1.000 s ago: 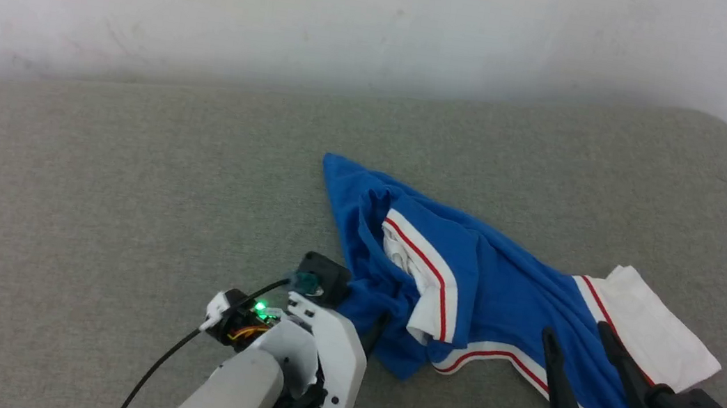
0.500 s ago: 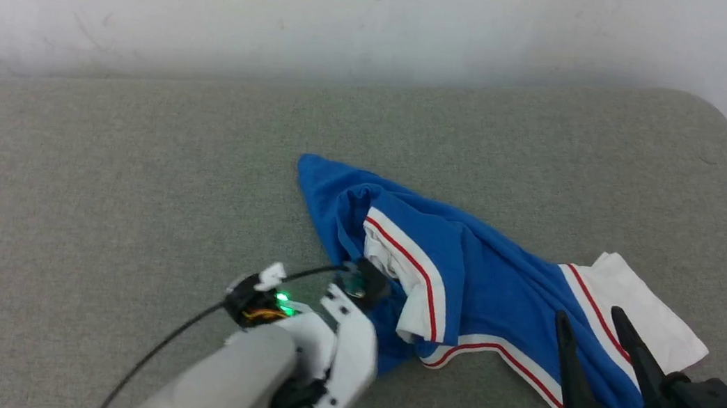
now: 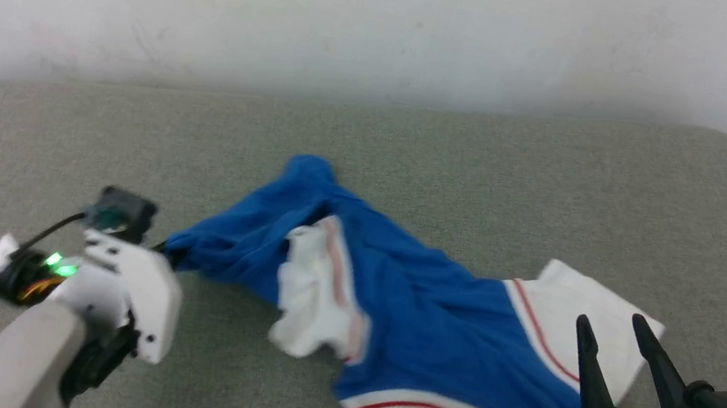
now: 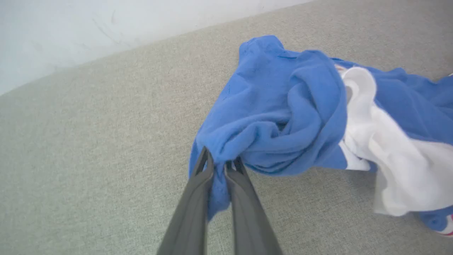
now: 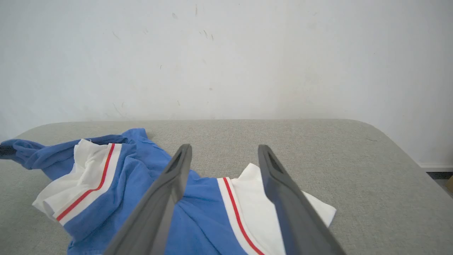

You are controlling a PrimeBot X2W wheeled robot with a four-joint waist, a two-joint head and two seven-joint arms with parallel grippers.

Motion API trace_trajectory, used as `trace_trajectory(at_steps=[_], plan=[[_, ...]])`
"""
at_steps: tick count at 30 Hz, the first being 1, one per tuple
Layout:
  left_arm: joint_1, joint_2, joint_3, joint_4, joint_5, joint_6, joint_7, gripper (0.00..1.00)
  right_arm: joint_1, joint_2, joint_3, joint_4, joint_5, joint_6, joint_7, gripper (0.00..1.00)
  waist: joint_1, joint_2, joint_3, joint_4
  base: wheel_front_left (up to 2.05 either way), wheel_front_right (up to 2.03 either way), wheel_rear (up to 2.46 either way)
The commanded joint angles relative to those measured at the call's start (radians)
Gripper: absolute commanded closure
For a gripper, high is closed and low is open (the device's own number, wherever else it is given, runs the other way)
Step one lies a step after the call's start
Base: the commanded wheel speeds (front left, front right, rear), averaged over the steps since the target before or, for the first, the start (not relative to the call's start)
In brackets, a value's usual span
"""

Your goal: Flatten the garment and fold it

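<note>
The left gripper (image 4: 218, 163) has shut its fingers (image 4: 193, 212) on a bunched blue fold of the shirt (image 3: 433, 311) and hauled it towards the left edge of the grey tabletop (image 3: 412, 154). A second ago those fingers were apart at the heap's near side. The shirt now lies drawn out across the middle, still rumpled, so I'd say flattening has only begun. Towards the right edge, the right gripper (image 3: 609, 321) hangs over the white sleeve end (image 3: 576, 295), fingers wide apart, holding nothing.

Bright, soft, even light leaves only faint shadows. White folds of the garment (image 3: 433, 311) are blurred in the head and left wrist views. The wall (image 3: 387, 24) looks washed out.
</note>
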Motion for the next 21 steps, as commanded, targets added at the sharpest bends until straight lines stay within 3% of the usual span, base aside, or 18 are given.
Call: trace_trajectory(at_steps=[1,4,6,7,8,14,21], plan=[[0.018,0.0,0.006,-0.004,-0.01,0.007,-0.002,1.0,0.0,0.003,0.002,-0.007,0.006,-0.001,-0.003,0.0,0.0001,0.0,0.004,0.003,0.0,0.0,0.0],[0.081,0.005,0.067,0.01,-0.071,0.04,-0.026,1.0,-0.006,0.003,0.008,-0.008,0.006,-0.001,-0.003,0.0,0.0001,0.0,0.013,0.006,0.0,0.0,0.0],[0.103,-0.009,0.099,0.055,-0.11,0.036,-0.066,1.0,-0.011,0.003,0.014,-0.008,0.006,-0.001,-0.002,0.0,0.0001,0.0,0.018,0.008,0.0,0.0,0.0],[0.109,-0.021,0.114,0.081,-0.124,0.037,-0.093,0.56,-0.014,0.003,0.017,-0.007,0.006,-0.001,-0.001,0.0,0.0001,0.0,0.019,0.007,0.0,0.0,0.0],[0.116,-0.035,0.122,0.108,-0.137,0.037,-0.111,0.0,-0.017,0.003,0.02,-0.006,0.005,-0.001,0.0,0.0,0.0001,0.0,0.018,0.005,0.0,0.0,0.0],[0.137,-0.097,0.142,0.123,-0.139,0.067,-0.233,0.0,-0.011,0.003,0.028,-0.003,-0.002,-0.001,0.01,0.0,0.0001,0.0,-0.005,0.0,0.0,0.0,0.0],[0.181,-0.109,0.093,-0.065,-0.084,0.107,-0.246,0.0,0.011,0.003,0.041,-0.01,-0.001,-0.001,0.026,0.0,0.0001,0.0,-0.037,-0.004,0.0,0.0,0.0]])
